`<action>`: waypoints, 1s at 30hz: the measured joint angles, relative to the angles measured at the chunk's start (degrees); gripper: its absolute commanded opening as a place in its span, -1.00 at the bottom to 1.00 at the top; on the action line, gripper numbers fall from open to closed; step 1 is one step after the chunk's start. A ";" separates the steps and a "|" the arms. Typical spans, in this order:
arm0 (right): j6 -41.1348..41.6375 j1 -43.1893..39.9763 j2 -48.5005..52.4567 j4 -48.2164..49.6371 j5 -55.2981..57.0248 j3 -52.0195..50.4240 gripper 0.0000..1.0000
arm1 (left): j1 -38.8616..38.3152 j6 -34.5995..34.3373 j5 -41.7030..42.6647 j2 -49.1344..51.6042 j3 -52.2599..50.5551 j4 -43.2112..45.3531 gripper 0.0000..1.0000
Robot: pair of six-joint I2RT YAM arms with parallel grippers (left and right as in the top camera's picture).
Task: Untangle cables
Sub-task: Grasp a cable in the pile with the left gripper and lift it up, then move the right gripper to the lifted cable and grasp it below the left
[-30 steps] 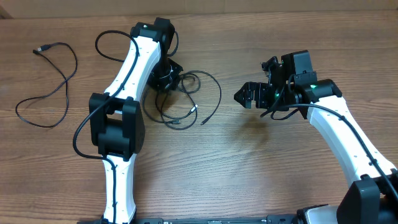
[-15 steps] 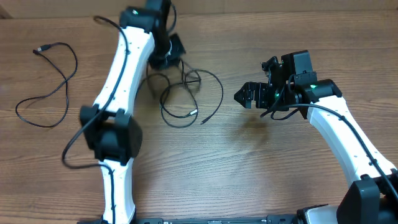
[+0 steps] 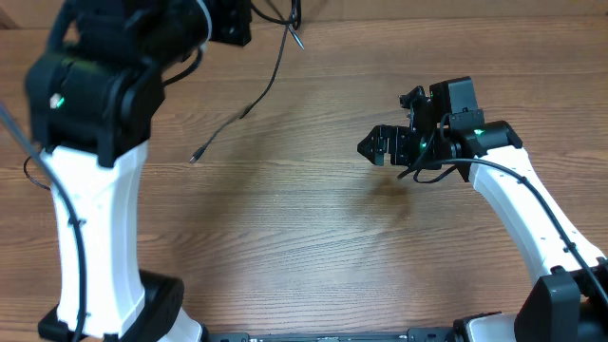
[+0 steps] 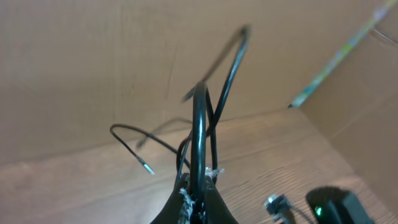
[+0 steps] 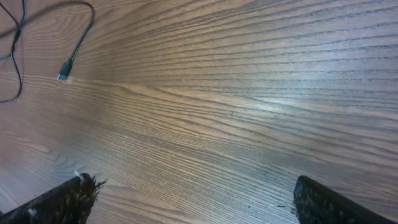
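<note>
My left gripper is shut on a bunch of thin black cables and holds it high above the table; loops stand out past the fingers and a silver-tipped end sticks out to the left. In the overhead view the left gripper is at the top edge. One cable hangs from it slanting down to a plug end near the table. My right gripper is open and empty over bare wood, right of the cables. The right wrist view shows the open fingers and that plug end at top left.
The raised left arm fills the left of the overhead view and hides most of the table there, including the separate cable that lay at far left. A brown cardboard wall stands behind the table. The right arm's own black wire runs along its white link.
The left arm has risen sharply with the cable bunch, pulling it off the table so one strand now hangs. The right arm has not moved.
</note>
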 measured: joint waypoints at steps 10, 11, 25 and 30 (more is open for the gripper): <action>0.02 0.00 0.00 0.02 0.00 0.00 1.00 | -1.14 12.63 -0.02 1.55 -0.50 -4.57 -0.92; 0.02 0.00 0.00 0.31 -0.04 0.00 1.00 | -1.14 12.61 -0.02 1.73 -0.52 -4.04 -0.91; -7.56 0.37 0.00 8.61 -28.96 0.00 0.77 | -1.14 -6.64 -4.90 1.81 -0.61 -0.66 -0.92; -10.23 2.12 0.00 13.29 -37.68 0.00 0.75 | -1.14 -19.21 -7.10 1.81 -0.61 -2.29 -0.92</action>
